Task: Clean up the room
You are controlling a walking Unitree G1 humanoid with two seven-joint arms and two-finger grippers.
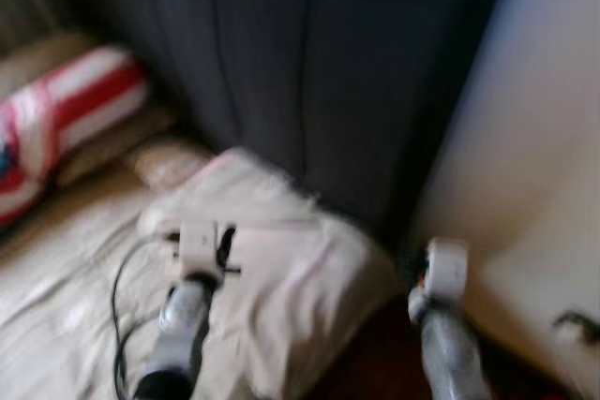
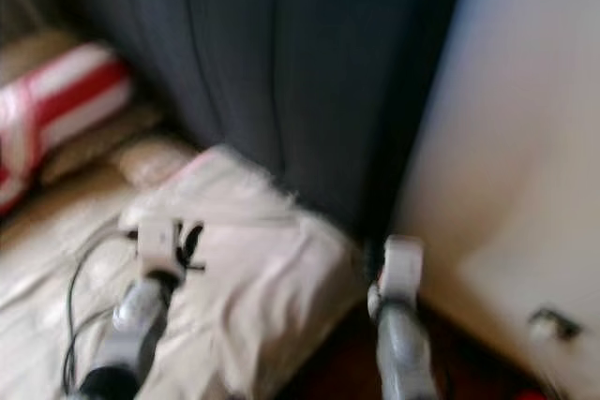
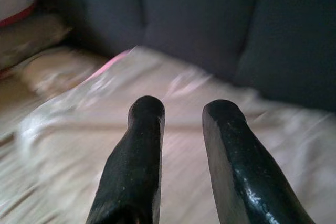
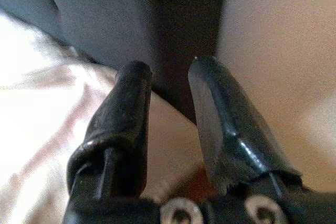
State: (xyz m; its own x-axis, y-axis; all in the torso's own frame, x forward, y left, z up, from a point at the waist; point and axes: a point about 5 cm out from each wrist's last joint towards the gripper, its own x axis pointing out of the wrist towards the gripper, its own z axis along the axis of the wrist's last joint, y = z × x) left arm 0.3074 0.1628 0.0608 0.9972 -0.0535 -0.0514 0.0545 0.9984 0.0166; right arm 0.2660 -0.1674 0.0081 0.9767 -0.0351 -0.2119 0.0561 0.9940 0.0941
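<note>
A: Head views are blurring. We are facing a bed (image 1: 56, 325) with a cream sheet, dark padded headboard (image 1: 309, 63) behind it, pale wall (image 1: 534, 138) on the right.

B: What is lying on the bed?

A: We are seeing a crumpled cream blanket (image 1: 291, 278) bunching at the bed's right corner, with a pink edge at its far side, touching the foot of the headboard. A red and white striped pillow (image 1: 75, 110) is sitting well to the left against the headboard, with a tan pillow (image 1: 169, 161) between it and the blanket.

B: Left tool?

A: The left tool (image 3: 181, 114) is hovering well above the blanket, pointing toward the headboard. Its fingers (image 3: 142, 145) are standing a narrow gap apart, gripping nothing. A black cable (image 1: 117, 316) is looping beside the left arm (image 1: 178, 325).

B: Right tool?

A: The right tool (image 4: 168, 72) is hanging off the bed's right corner, aimed at the dark seam where headboard and wall are meeting. Fingers narrowly parted too, empty. In the wrist view the blanket edge is showing beside it, apart from the fingertips.

B: Anything else?

A: A small dark thing (image 1: 581, 325) is sitting low on the wall at the right; too blurred to tell what it is. Dark reddish floor (image 1: 366, 362) is showing between bed and wall.
</note>
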